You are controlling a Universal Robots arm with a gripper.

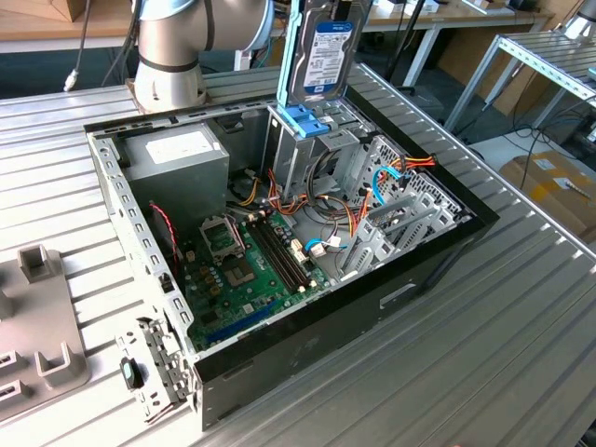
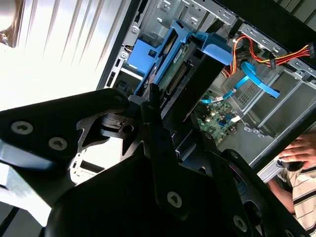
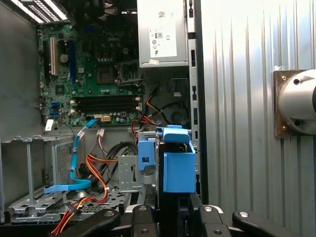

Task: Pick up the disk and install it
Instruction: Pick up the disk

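Note:
In the exterior view the disk point(image 1: 328, 51), silver with a white and blue label and a blue edge frame, hangs upright just above the tall metal cage point(image 1: 300, 154) with its blue plastic handle point(image 1: 305, 119). In both wrist views my gripper point(image 3: 173, 215) point(image 2: 180, 126) is shut on the disk, whose blue frame point(image 3: 177, 165) point(image 2: 165, 52) sticks out past the black fingers point(image 3: 205, 217). The disk points down toward the cage inside the open computer case point(image 1: 326, 326).
Inside the case lie the green motherboard point(image 1: 247, 265), a grey power supply box point(image 1: 182, 158) and orange and blue cables point(image 1: 386, 177). The arm's base point(image 1: 172, 51) stands behind the case. A grey fixture point(image 1: 42, 321) sits at the exterior view's left. A person's hand point(image 2: 296, 148) rests beside the case.

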